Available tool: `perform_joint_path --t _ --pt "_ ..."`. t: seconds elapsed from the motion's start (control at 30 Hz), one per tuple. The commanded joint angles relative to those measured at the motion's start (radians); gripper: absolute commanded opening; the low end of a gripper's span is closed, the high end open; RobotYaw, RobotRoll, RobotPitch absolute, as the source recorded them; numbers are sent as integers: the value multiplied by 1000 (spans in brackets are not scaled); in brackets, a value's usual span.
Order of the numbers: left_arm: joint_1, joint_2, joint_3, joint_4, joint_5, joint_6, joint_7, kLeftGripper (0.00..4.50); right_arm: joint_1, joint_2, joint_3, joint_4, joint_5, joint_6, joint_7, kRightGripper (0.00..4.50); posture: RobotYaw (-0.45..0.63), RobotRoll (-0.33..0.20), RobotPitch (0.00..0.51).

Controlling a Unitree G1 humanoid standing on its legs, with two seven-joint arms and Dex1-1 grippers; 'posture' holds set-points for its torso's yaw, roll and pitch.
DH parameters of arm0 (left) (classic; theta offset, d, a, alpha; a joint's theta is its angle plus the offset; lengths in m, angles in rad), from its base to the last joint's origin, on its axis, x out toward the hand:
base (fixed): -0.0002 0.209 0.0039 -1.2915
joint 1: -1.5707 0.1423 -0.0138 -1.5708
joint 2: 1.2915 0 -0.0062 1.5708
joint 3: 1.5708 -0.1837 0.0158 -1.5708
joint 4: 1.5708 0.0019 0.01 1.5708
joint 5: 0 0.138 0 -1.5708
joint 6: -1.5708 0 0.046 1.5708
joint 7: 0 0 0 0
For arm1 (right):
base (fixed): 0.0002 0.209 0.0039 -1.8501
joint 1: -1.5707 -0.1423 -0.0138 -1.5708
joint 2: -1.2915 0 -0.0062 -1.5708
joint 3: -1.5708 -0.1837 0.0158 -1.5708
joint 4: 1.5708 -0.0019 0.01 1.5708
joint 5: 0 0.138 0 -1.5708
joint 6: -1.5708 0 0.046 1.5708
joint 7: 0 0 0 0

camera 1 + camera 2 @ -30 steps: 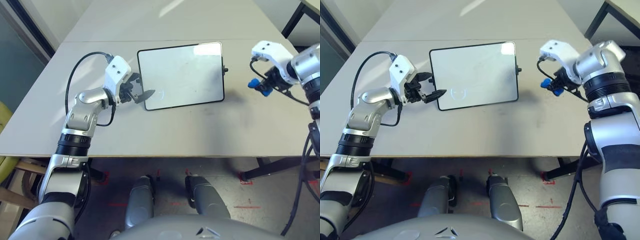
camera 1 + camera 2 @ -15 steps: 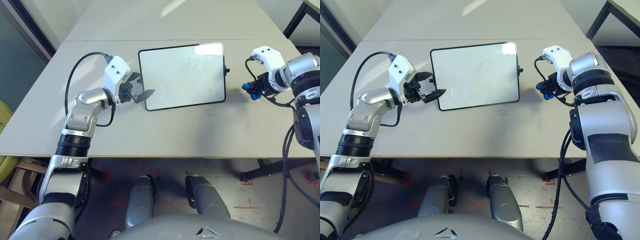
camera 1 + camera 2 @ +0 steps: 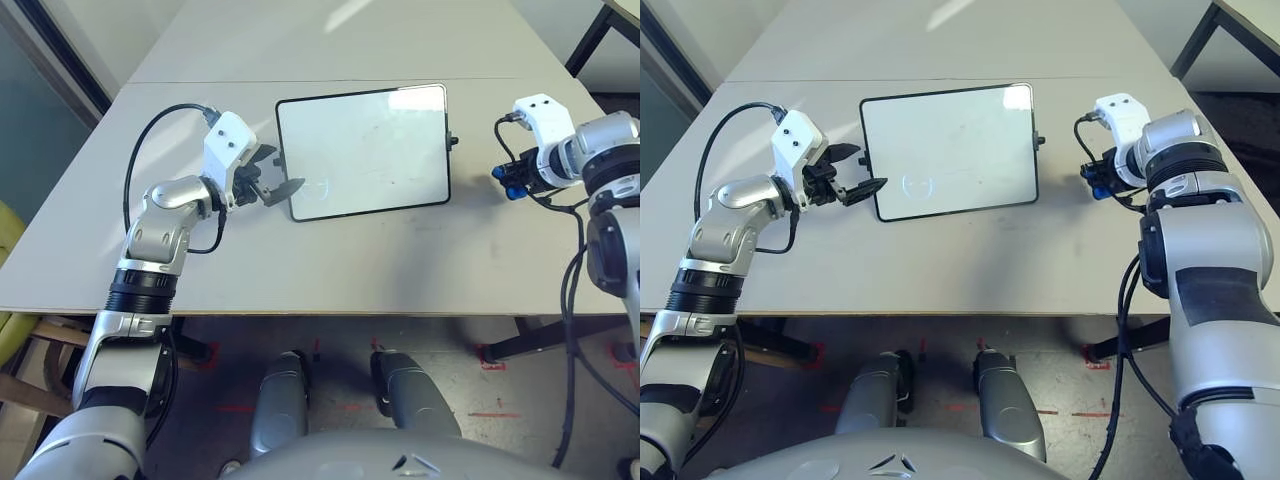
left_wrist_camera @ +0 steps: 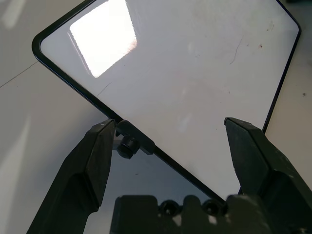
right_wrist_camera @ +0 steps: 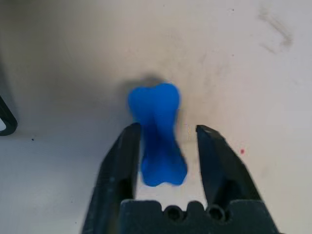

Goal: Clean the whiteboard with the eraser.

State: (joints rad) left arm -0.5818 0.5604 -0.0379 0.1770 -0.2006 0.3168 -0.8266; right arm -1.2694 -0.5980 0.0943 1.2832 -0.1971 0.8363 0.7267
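Observation:
The whiteboard (image 3: 365, 150) stands tilted in the middle of the table, white with a thin black frame and a faint circle near its near-left corner. My left gripper (image 3: 282, 170) is open at the board's left edge, one finger on each side of the small black side knob (image 4: 127, 145). The eraser (image 5: 158, 131), a small blue bone-shaped block, rests on the table to the right of the board. My right gripper (image 5: 168, 130) stands open around it, with a visible gap beside one finger (image 5: 209, 151).
The grey table (image 3: 330, 260) has bare surface in front of and behind the board. Its front edge runs close below both arms. A seam crosses the table just behind the board. Another table's dark leg (image 3: 590, 40) stands at the far right.
My right gripper came down to the table right of the board with the eraser and its fingers have opened off it. The left arm has shifted slightly left.

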Motion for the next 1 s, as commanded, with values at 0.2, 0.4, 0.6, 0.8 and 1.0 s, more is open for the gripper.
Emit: perform_joint_path --t 0.2,0.4,0.6,0.8,1.0 --pt "-10 13 5 -17 -2 14 -11 4500 -9 -25 -11 -6 17 -19 14 4490 -107 0 107" --pt "20 19 88 -97 -73 63 14 4500 18 -57 -63 -84 66 -251 46 4490 -95 0 108" --pt "86 26 263 -166 -124 129 151 4500 182 -66 -266 -237 231 -482 -42 4490 -74 0 124" --pt "44 20 383 -53 -91 125 361 4500 355 -41 -429 -352 357 -654 -157 4490 -71 0 138" --pt "13 28 404 94 -59 73 448 4500 491 -12 -494 -403 412 -783 -221 4490 -84 0 143"
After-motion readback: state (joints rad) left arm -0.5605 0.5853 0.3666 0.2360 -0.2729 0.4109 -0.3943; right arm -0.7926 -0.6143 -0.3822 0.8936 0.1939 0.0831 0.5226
